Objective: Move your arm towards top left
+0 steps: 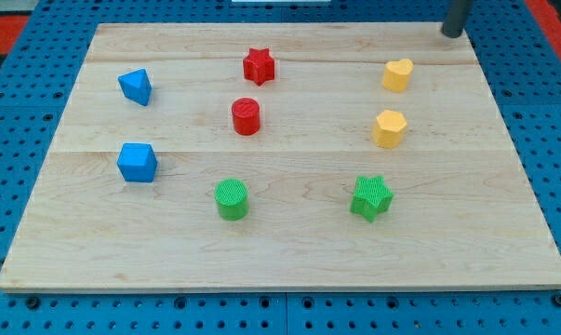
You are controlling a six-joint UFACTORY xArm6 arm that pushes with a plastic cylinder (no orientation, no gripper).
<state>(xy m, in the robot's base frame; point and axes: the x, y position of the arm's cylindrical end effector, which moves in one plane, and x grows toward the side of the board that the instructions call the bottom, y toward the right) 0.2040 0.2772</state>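
My tip (450,33) is at the view's top right corner of the wooden board (280,251), above and right of the yellow heart block (397,74). It touches no block. On the board lie a red star (259,65), a red cylinder (246,116), a blue triangular block (135,87), a blue cube-like block (137,162), a green cylinder (231,199), a green star (370,197) and a yellow hexagon block (389,128).
The board rests on a blue perforated table (261,316). A red area (10,37) shows at the view's top left corner, beyond the board.
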